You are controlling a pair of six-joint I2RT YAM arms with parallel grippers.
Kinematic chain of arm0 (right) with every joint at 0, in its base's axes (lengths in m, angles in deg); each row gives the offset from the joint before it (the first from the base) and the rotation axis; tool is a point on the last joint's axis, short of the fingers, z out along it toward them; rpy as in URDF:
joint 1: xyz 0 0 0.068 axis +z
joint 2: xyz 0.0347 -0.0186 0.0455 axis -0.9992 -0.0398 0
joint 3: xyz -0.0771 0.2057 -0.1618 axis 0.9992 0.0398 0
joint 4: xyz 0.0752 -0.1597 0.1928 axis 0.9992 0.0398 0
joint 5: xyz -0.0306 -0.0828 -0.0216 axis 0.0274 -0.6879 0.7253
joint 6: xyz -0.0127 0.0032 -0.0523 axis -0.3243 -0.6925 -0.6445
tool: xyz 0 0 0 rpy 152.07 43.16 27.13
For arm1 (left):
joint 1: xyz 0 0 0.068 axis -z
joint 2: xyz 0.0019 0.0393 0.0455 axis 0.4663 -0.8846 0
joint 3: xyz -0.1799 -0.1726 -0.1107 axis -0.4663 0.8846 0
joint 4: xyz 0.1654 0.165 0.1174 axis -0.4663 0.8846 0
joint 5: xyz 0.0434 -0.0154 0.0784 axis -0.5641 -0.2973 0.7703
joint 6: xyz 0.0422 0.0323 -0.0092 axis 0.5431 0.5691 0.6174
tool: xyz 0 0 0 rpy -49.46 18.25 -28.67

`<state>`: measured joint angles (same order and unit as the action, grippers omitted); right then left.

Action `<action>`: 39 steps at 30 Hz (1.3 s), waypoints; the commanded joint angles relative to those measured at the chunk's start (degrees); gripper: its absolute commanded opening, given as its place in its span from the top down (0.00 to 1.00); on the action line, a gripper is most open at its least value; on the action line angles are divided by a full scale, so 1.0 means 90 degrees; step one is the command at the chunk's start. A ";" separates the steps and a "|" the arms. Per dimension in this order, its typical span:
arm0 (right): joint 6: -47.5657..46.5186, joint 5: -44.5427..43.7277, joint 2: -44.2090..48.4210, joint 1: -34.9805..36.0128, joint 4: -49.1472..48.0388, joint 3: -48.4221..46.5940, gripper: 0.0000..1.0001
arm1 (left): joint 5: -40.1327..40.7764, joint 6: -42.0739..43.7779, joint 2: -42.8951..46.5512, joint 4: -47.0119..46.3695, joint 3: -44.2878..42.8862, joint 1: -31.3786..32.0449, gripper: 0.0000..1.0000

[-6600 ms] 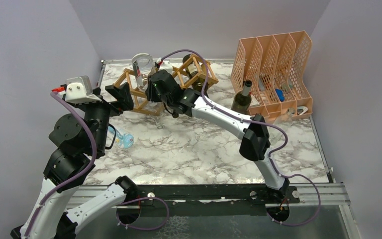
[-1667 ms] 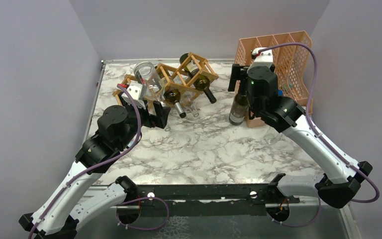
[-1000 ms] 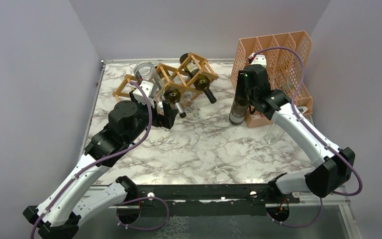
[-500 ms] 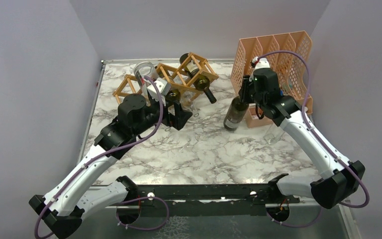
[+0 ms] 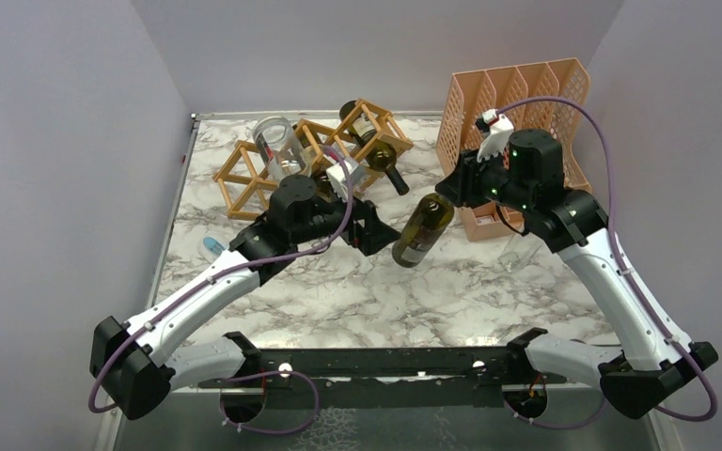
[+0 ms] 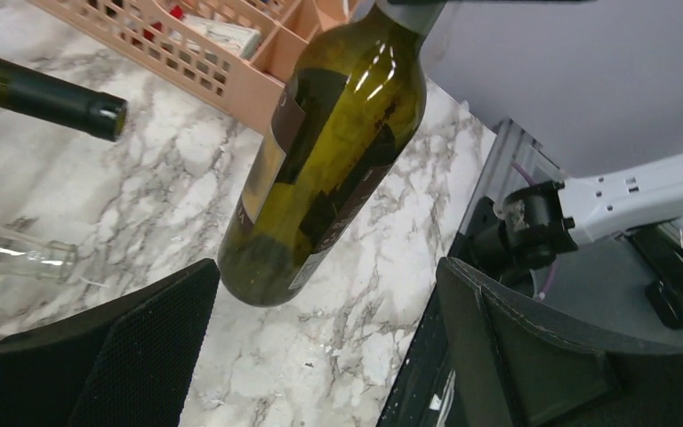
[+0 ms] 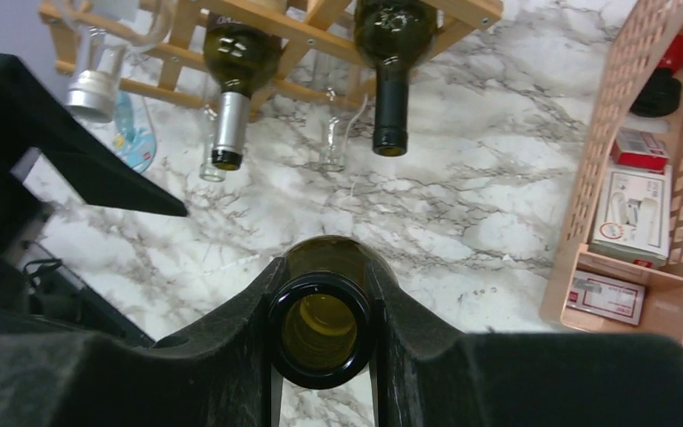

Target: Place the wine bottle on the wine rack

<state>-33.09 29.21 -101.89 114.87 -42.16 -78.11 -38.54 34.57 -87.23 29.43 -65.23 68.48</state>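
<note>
My right gripper (image 5: 458,186) is shut on the neck of the green wine bottle (image 5: 423,230) and holds it tilted in the air over the middle of the table, base down and to the left. The right wrist view looks into its open mouth (image 7: 320,331) between my fingers. My left gripper (image 5: 381,230) is open just left of the bottle's base. In the left wrist view the bottle (image 6: 329,151) hangs above and between my spread fingers (image 6: 142,347). The wooden wine rack (image 5: 229,158) stands at the back left, its left cells open.
The rack holds a clear glass vessel (image 5: 273,146) and dark bottles (image 5: 378,155), necks pointing forward (image 7: 391,62). A peach perforated file holder (image 5: 526,103) with small boxes stands at the back right. A small blue object (image 5: 211,246) lies at the left.
My right gripper took the bottle by its neck from beside the file holder, lifted and tilted it leftward. My left arm swung right from the rack toward the bottle's base.
</note>
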 commanded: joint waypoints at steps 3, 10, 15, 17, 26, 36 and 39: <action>0.0228 0.0871 0.0250 0.0000 0.0222 -0.0529 0.99 | -0.0362 0.0151 -0.0251 -0.1557 0.0574 0.0422 0.02; 0.0479 0.1221 0.0387 -0.0001 0.0164 -0.0526 0.99 | -0.0091 0.1091 -0.0763 -0.2234 0.1036 0.0960 0.03; 0.0632 0.1643 0.0438 -0.0001 0.0004 -0.0449 0.99 | 0.0546 0.1333 -0.1362 -0.2231 0.0929 0.1163 0.04; 0.0652 0.1720 0.0482 0.0000 -0.0029 -0.0429 0.99 | 0.0601 0.1329 -0.1547 -0.2251 0.0878 0.1168 0.04; 0.0650 0.2050 0.0613 -0.0005 -0.0028 -0.0371 0.99 | 0.0098 0.1756 -0.1618 -0.2738 0.1094 0.1299 0.21; 0.0737 0.2266 0.0670 0.0000 0.0038 -0.0459 0.99 | 0.0225 0.2199 -0.1521 -0.3596 0.1451 0.1397 0.13; 0.0744 0.2285 0.0698 0.0000 0.0047 -0.0469 0.99 | 0.0133 0.2229 -0.1441 -0.4083 0.1692 0.1397 0.14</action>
<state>-30.43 42.80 -98.17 114.61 -37.46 -80.06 -36.77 52.15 -101.92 0.34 -52.75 80.81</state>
